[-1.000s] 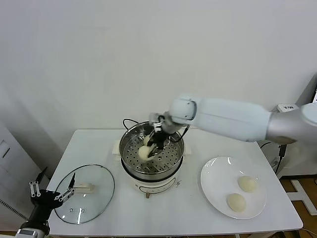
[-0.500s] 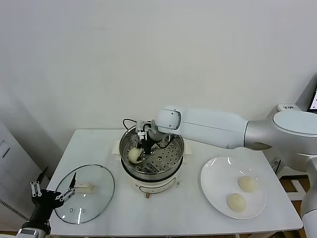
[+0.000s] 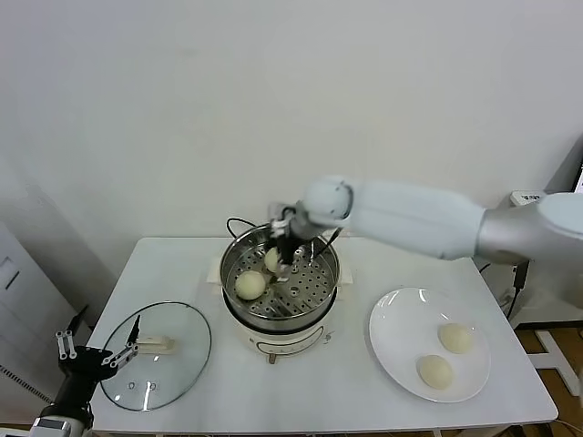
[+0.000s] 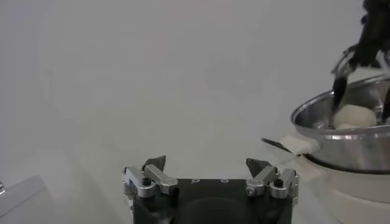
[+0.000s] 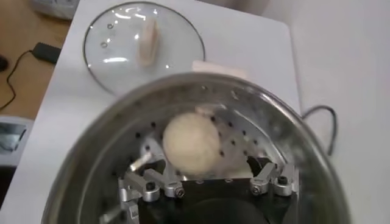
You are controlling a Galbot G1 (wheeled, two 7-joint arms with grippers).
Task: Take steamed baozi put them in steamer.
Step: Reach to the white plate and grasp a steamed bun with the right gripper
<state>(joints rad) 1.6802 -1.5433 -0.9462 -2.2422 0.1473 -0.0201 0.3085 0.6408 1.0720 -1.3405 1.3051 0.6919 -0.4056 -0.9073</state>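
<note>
The steel steamer (image 3: 321, 289) stands mid-table on its cream cooker base. Two steamed baozi lie in it: one (image 3: 250, 284) on the left of the perforated floor, free of the fingers, and one (image 3: 271, 259) farther back, half hidden by my right gripper (image 3: 285, 256). That gripper hangs open just above the basket. In the right wrist view the freed baozi (image 5: 190, 144) sits just beyond the open right gripper (image 5: 201, 161). Two more baozi (image 3: 455, 338) (image 3: 434, 370) rest on the white plate (image 3: 393, 320). My left gripper (image 3: 96, 354) (image 4: 206, 165) is parked open at the table's front left corner.
The glass lid (image 3: 173, 364) with its white handle lies flat at the front left, beside the left gripper. A black cord (image 3: 239, 223) runs behind the cooker. The left wrist view shows the steamer (image 4: 341, 143) far off with a baozi (image 4: 354, 115) inside.
My right gripper carried a baozi to the steamer's left side, opened and let it go on the floor, then drew back toward the middle. The left arm stayed still.
</note>
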